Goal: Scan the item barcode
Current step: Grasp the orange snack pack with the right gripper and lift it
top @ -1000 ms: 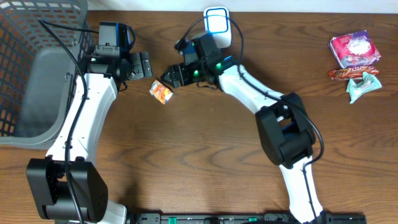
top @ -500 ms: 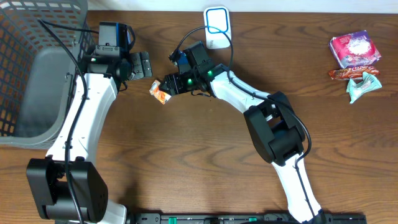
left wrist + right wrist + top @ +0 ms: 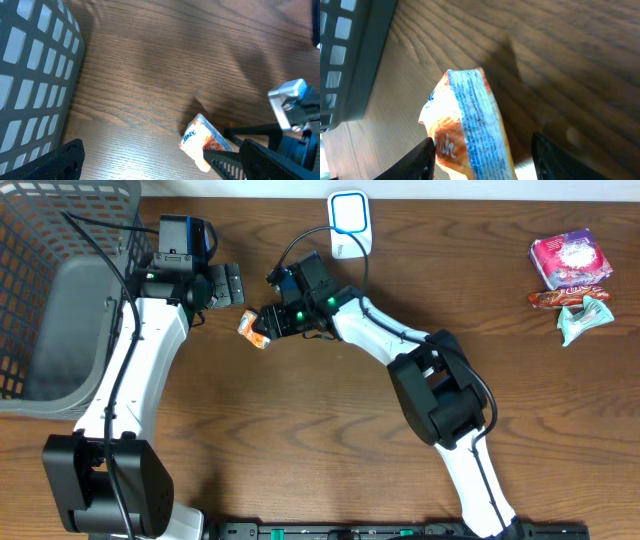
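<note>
The item is a small orange, blue and white packet [image 3: 254, 328] on the wooden table, left of centre. My right gripper [image 3: 266, 319] reaches in from the right and is still open around the packet [image 3: 465, 115], one finger [image 3: 422, 160] pressed against its orange side. My left gripper [image 3: 225, 283] hangs open just above and left of it, holding nothing. In the left wrist view the packet [image 3: 205, 142] sits tilted near the right finger [image 3: 270, 160]. A white scanner with a blue outline [image 3: 349, 222] stands at the table's back edge.
A grey mesh basket [image 3: 60, 280] fills the left side and also shows in the wrist views [image 3: 30, 75] [image 3: 345, 50]. At the far right lie a pink packet [image 3: 570, 258], a brown bar [image 3: 565, 297] and a teal wrapper [image 3: 583, 318].
My right gripper moved left over the packet and its fingers narrowed around it. The packet shifted slightly left. The left arm has not moved.
</note>
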`<state>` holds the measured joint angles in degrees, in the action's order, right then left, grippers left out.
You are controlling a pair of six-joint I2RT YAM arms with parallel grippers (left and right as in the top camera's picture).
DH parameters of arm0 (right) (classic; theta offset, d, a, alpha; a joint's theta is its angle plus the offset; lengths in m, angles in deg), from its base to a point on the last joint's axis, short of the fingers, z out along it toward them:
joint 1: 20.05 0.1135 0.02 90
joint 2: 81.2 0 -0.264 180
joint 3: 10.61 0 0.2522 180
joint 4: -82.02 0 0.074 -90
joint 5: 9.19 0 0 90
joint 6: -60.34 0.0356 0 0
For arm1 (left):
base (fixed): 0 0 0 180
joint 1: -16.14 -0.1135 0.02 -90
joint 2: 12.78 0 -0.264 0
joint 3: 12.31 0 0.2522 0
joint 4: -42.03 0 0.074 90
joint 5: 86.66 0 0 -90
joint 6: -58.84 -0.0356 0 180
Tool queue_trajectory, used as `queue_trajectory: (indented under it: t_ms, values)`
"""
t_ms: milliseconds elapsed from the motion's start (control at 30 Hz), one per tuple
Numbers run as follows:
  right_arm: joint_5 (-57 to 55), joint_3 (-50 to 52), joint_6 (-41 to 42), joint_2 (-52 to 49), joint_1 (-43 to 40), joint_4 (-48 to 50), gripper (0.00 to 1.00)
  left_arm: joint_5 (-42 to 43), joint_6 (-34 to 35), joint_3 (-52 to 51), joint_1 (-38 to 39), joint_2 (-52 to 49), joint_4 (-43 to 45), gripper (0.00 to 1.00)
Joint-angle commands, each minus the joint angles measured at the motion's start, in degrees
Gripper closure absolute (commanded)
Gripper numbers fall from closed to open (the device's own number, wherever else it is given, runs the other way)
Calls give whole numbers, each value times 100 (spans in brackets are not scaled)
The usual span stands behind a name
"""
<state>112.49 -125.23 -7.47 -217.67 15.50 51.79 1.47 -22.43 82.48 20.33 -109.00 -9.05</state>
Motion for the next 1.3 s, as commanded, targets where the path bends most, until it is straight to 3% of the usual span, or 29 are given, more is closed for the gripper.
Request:
queue_trajectory:
  t_ms: [0, 233, 867, 967, 1133, 1267]
  values:
    - [-96, -26, 7, -83, 109, -2, 46, -55, -52, -17, -26, -39, -15, 2]
    - [-92, -28, 9, -101, 116, -46, 95, -55, -52, -17, -26, -39, -15, 2]
    - [-1401, -31, 7, 1115, -584, -1609, 99, -52, -52, -17, -26, -39, -15, 2]
    - [-1399, -31, 7, 1180, -557, -1593, 96, -55, -52, -17, -26, -39, -15, 2]
    - [-1384, -28, -26, 1169, -424, -1403, 61, -55, -55, -17, -26, -39, -15, 2]
    - [-1639, -28, -59, 1117, -275, -1228, 44, -55, -55, -17, -26, -39, -15, 2]
